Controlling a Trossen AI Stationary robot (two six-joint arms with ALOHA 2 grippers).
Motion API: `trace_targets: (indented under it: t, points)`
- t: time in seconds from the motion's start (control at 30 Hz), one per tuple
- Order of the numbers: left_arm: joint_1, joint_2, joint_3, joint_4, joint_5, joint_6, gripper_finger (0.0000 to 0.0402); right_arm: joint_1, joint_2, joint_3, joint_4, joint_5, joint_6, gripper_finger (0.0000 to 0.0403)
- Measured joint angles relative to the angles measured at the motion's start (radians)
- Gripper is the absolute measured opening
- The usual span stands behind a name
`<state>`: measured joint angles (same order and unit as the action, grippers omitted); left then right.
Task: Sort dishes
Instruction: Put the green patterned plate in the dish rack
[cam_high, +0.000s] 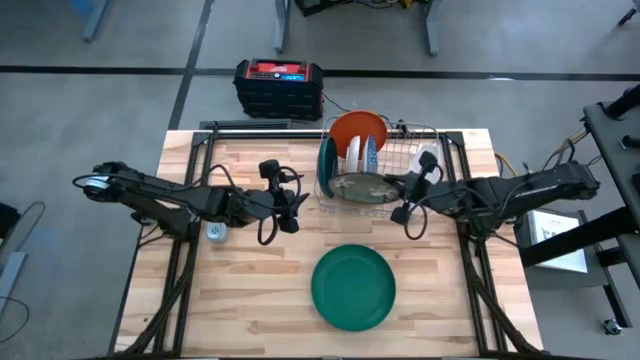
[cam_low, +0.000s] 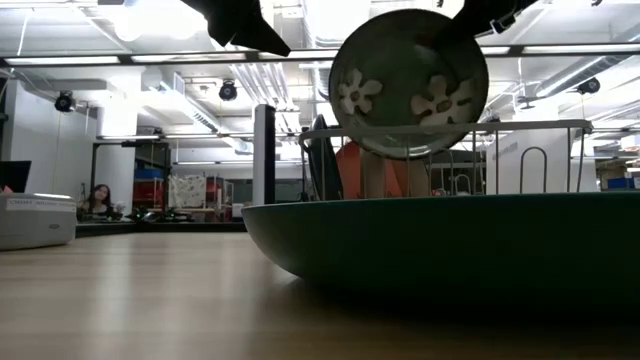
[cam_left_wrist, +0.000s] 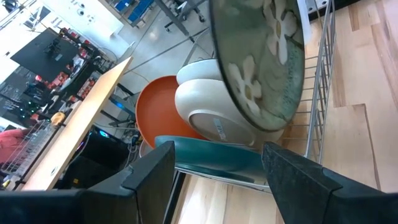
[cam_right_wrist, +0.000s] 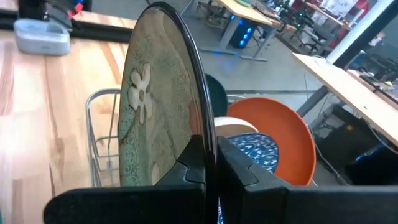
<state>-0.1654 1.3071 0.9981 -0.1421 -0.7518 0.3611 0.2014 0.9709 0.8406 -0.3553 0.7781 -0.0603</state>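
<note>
- My right tool (cam_right_wrist: 208, 165) is pinched on the rim of the olive green floral plate (cam_right_wrist: 158, 106), holding it upright on edge above the silver wire rack (cam_high: 405, 160)
- My left tool (cam_left_wrist: 217, 180) is spread open, hovering just beside the rack's left end and touching nothing
- In the rack stand an orange plate (cam_high: 357, 132), a white bowl (cam_left_wrist: 202, 109), a blue patterned dish (cam_right_wrist: 255, 152) and a dark teal plate (cam_high: 327, 165)
- A dark green plate (cam_high: 353, 287) lies flat on the wooden table (cam_high: 250, 300), near its front edge, well apart from the rack
</note>
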Motion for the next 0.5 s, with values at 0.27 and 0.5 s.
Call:
trace_targets:
  t: [0.27,0.5]
  points:
    - [0.0,0.0,0.0,0.0,0.0,-0.008,0.023,0.0,0.062,0.001,-0.003,-0.036,-0.037,0.0]
    - [0.0,0.0,0.0,0.0,0.0,-0.014,0.023,-0.004,0.124,0.001,-0.005,-0.071,-0.094,0.0]
